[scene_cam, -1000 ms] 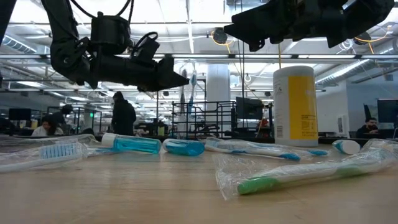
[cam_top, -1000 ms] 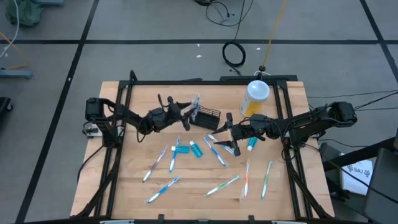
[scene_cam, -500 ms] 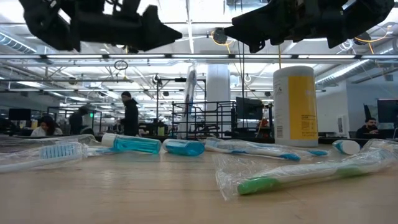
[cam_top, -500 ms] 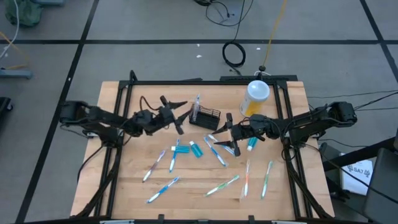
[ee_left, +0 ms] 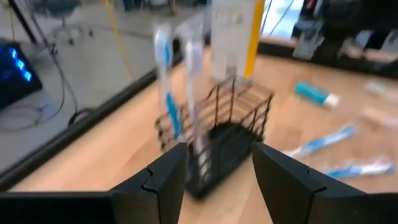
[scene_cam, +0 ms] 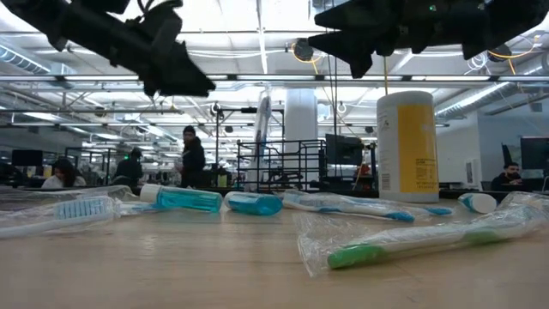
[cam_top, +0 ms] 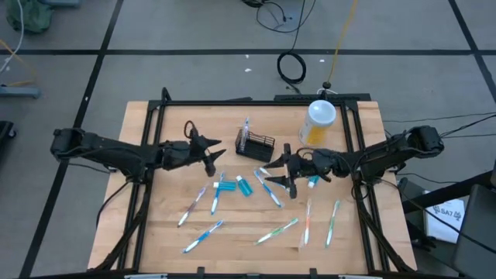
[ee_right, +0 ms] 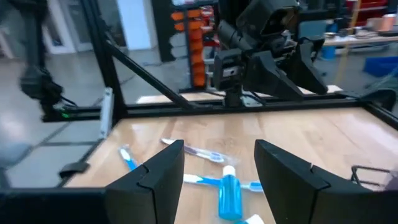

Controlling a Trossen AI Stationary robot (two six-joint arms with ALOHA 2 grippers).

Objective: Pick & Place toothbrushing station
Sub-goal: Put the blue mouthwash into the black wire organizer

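Both pairs of jaws stand parted with nothing between them. Left gripper (cam_top: 213,151) hangs above the wood just beside the toothbrushing station (cam_top: 255,144), clear of its black wire wall, its fingers (ee_left: 163,180) framing the caddy in the left wrist view. That caddy stands upright on the table (cam_top: 155,232) toward the far edge, with wrapped toothbrushes (ee_left: 166,81) standing in the end nearest the left gripper. Right gripper (cam_top: 287,180) hovers on the caddy's other side, toward the table's middle, over a packaged toothbrush (cam_top: 271,188) and apart from the wire frame. Bare wood lies between the two grippers, just in front of the caddy. A yellow bottle (cam_top: 318,122) with a white lid stands near the far rim, well apart from the caddy. Small blue tubes (cam_top: 244,187) lie just in front of that bare strip, and more toothbrushes (cam_top: 279,230) are scattered from there toward the near edge. A black frame (cam_top: 232,101) runs along the far edge.
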